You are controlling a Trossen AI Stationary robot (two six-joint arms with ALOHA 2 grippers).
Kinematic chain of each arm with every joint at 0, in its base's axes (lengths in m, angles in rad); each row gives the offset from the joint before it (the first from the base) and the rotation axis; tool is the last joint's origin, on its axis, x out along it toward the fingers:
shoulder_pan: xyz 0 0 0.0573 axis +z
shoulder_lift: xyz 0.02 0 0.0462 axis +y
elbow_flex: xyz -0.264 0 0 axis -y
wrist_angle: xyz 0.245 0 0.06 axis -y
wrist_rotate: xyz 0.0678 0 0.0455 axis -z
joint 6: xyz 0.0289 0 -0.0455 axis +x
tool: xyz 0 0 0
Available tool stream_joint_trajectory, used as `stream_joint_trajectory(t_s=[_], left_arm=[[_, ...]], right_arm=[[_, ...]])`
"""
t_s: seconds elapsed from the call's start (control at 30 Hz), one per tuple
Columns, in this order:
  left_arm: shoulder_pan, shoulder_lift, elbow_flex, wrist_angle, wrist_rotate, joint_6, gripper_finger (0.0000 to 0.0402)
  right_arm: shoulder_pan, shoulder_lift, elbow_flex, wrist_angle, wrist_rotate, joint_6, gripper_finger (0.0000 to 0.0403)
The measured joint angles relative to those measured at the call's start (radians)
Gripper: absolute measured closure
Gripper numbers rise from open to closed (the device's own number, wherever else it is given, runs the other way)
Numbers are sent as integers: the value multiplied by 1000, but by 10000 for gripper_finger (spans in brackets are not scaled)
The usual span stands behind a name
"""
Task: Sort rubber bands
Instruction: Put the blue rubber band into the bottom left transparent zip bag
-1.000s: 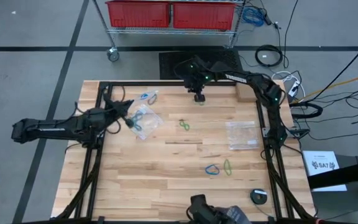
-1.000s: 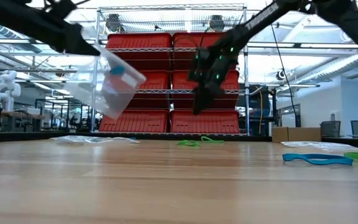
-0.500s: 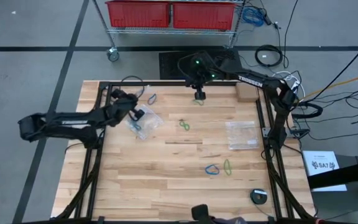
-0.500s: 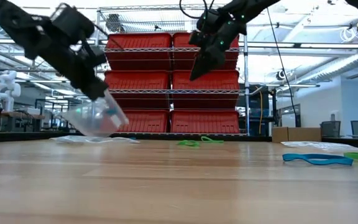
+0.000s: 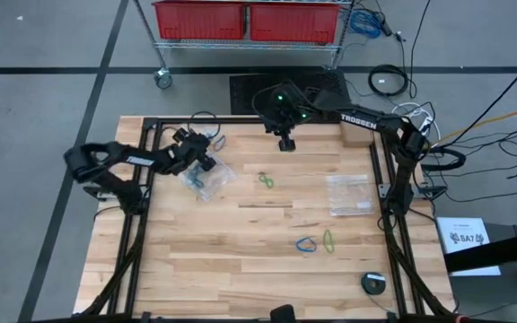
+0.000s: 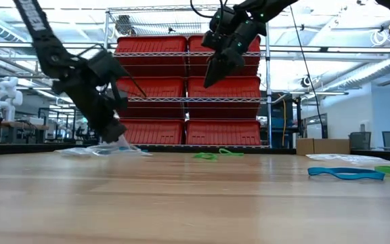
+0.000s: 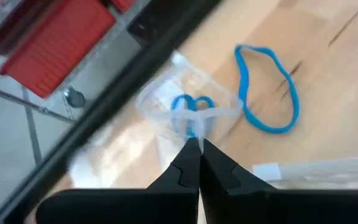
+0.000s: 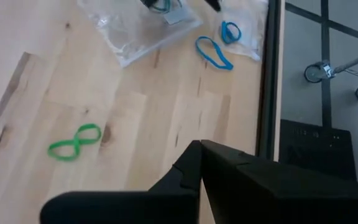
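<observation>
Currently: left gripper (image 7: 196, 144), pinched on a clear bag (image 5: 206, 176) at the surface's far-left corner, is setting it down; right gripper (image 5: 285, 144), shut and empty, is hovering; rubber bands (image 5: 266, 181) are lying scattered mid-surface, awaiting pickup.

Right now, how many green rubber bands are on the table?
2. A twisted green band mid-table; another green band beside a blue band. More may be hidden.

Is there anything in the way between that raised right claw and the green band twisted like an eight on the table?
Nothing visible. The shut right gripper hangs above the table's far edge, and only bare wood lies between it and the green band.
</observation>
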Motion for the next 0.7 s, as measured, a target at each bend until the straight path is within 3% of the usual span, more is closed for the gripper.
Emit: stream_joint_trajectory(t_s=[0.27, 0.5, 0.7], left_arm=[[48, 191, 119, 8, 34, 1, 400], [50, 288, 208, 21, 156, 1, 400], [-1, 283, 229, 38, 341, -1, 400]], right_arm=[[18, 0, 0, -8, -2, 0, 403], [30, 0, 0, -36, -2, 0, 403], [35, 0, 0, -79, -4, 0, 403]])
